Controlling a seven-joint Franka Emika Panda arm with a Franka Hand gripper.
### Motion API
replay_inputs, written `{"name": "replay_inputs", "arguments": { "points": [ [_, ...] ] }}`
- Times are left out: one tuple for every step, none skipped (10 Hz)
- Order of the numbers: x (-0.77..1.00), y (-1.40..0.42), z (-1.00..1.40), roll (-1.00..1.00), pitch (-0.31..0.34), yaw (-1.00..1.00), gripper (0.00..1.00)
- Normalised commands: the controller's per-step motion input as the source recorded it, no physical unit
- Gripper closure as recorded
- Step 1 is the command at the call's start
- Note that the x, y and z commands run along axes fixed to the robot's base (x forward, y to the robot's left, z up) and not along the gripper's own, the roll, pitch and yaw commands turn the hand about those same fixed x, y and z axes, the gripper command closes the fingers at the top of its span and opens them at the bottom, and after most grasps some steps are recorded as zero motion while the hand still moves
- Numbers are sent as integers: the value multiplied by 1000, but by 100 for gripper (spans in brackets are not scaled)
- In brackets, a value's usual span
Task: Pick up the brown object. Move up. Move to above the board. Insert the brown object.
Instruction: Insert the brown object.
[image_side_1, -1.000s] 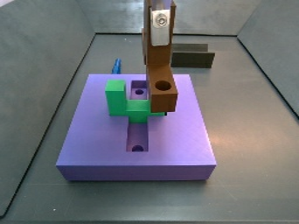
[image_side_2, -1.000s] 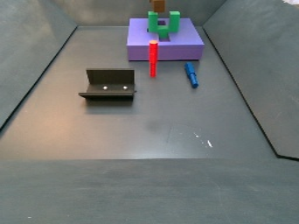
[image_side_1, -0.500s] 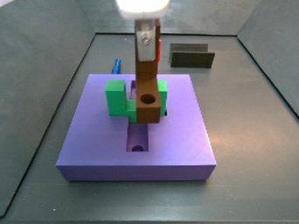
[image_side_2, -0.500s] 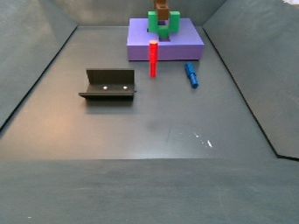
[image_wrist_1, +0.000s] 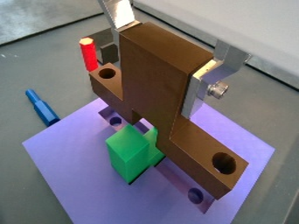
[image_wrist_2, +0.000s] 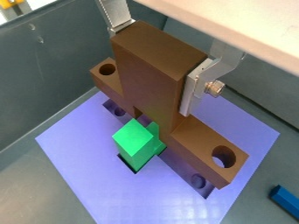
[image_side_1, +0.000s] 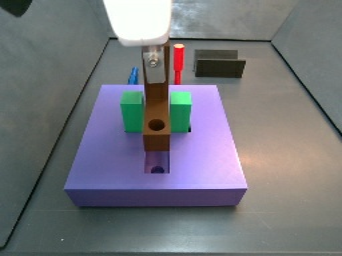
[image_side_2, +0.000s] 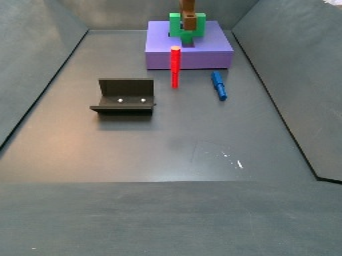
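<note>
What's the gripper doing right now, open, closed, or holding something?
Gripper: closed on the brown object, gripping its upright post and holding it over the board, by the green block.

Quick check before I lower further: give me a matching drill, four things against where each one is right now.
Things:
1. brown object
2. red peg
3. blue piece
4. fixture

Places:
A. lying on the floor beside the board
B. standing alone on the floor, away from the board
C. clamped in the gripper over the board's groove
D. standing upright on the floor a short gap from the board

Pairs: 1-C, 2-D, 3-A, 4-B
</note>
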Motion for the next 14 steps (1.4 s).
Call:
{"name": "replay_inputs", "arguments": {
  "points": [
    [-103,0,-180,-64,-56,-91,100],
    [-11,0,-189,-73,-47,-60,100],
    [0,0,-234,-54,-36,-20,100],
    [0,0,-234,-37,-26,-17,100],
    [6,0,-223,-29,-4,-14,100],
    [26,0,-237,0,0,-29,100],
    [46,0,-249,0,0,-40,100],
    [91,0,-234,0,0,-46,100],
    [249,-11,-160,0,0,-37,100],
    [283,-11,-151,0,0,-40,100],
    [246,0,-114,0,19,-51,100],
    [106,0,-180,0,0,-57,100],
    [0,0,-174,1,0,-23,100],
    [0,0,-186,26,0,-6,100]
  ]
}}
